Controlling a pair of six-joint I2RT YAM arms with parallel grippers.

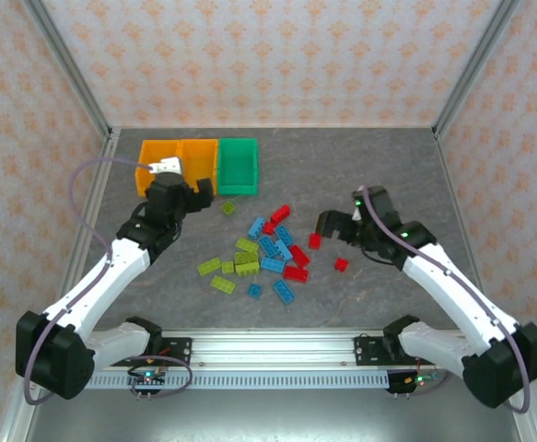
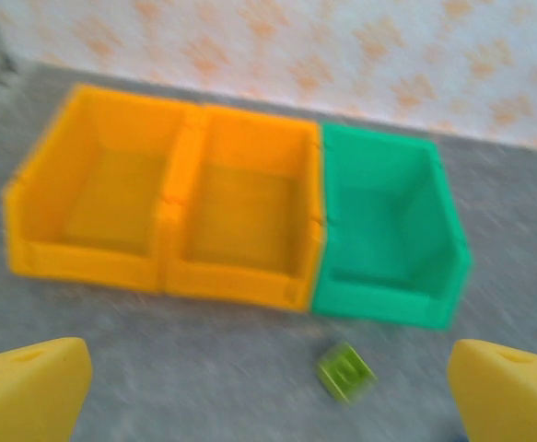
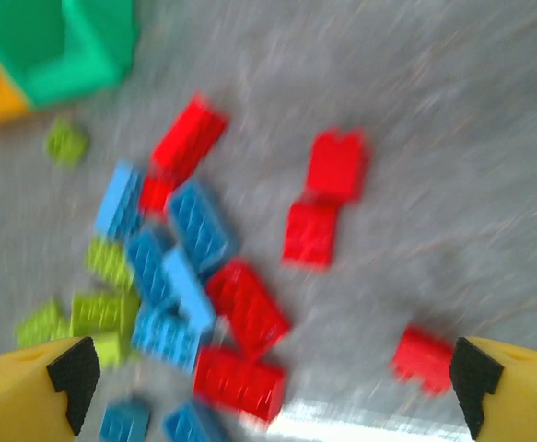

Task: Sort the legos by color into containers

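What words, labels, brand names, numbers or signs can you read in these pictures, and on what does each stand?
None can be read.
The bins show plain walls with no label.
The legos are too small and blurred to show any stud lettering.
The wallpaper bears only a floral pattern.
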